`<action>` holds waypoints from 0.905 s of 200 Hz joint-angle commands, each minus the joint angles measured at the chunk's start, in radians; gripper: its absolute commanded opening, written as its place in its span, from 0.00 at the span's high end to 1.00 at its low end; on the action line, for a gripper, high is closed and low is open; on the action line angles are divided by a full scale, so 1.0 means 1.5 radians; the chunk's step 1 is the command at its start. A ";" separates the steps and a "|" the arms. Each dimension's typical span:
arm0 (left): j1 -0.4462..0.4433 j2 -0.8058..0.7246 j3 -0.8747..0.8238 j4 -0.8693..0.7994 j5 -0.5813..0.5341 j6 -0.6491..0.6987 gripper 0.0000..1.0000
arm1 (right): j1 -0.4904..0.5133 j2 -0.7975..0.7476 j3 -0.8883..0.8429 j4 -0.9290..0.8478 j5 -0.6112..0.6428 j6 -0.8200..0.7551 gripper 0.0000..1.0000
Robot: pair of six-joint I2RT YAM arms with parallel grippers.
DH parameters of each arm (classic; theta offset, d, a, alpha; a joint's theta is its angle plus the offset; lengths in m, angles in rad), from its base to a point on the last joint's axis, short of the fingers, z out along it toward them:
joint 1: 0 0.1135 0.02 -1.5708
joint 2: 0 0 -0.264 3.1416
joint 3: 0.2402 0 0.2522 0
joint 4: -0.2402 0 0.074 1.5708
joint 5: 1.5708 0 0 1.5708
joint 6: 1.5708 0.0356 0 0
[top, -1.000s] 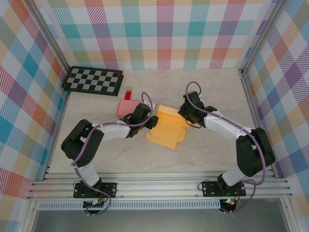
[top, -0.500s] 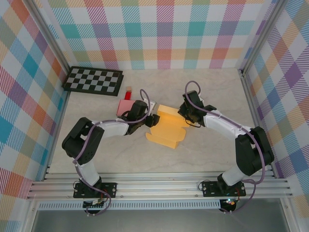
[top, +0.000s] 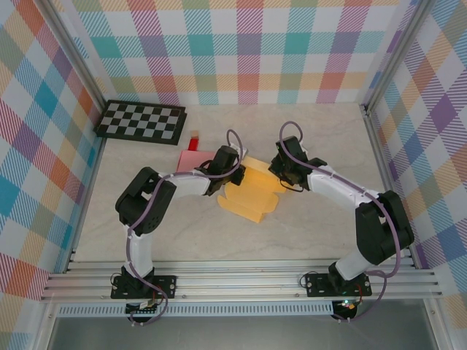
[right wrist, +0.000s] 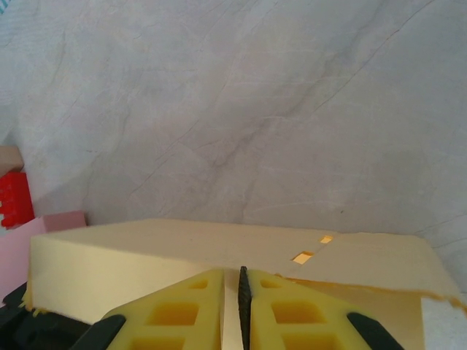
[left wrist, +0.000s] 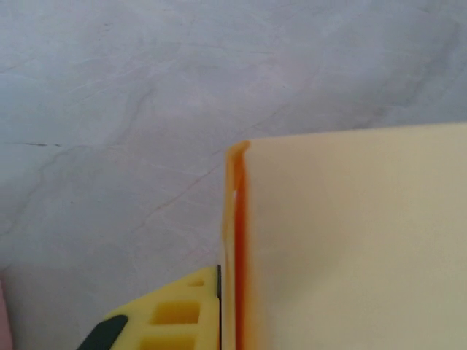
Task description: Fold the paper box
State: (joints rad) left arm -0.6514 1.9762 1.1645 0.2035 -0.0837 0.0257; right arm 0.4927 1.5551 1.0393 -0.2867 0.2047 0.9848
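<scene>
Pinching the yellow paper box (top: 254,198) from two sides, both arms meet near the middle of the table (top: 314,233). The left gripper (top: 233,179) is clamped on the box's left edge; in the left wrist view one finger (left wrist: 171,321) presses against an upright flap (left wrist: 350,240). The right gripper (top: 277,172) is closed on the far wall, which runs between its fingers (right wrist: 175,313). A pink block (top: 191,159) lies just left of the box, with a red block (top: 194,140) and a checkerboard (top: 142,120) beyond.
</scene>
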 commanded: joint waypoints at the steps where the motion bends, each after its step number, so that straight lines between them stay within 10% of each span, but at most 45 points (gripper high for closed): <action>1: -0.023 0.017 0.026 -0.041 -0.079 -0.012 1.00 | -0.003 0.010 0.012 -0.076 -0.006 -0.013 0.82; 62: -0.049 0.011 -0.008 -0.053 -0.171 -0.055 1.00 | -0.003 -0.018 0.089 -0.253 0.070 -0.064 0.50; 181: -0.073 -0.021 -0.034 -0.047 -0.148 -0.053 1.00 | -0.018 0.051 0.047 -0.048 -0.037 -0.084 0.47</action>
State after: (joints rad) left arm -0.7414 1.9705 1.1477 0.1894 -0.3023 -0.0586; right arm 0.4770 1.6073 1.1336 -0.4465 0.2203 0.8516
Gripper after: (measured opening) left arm 0.073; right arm 0.528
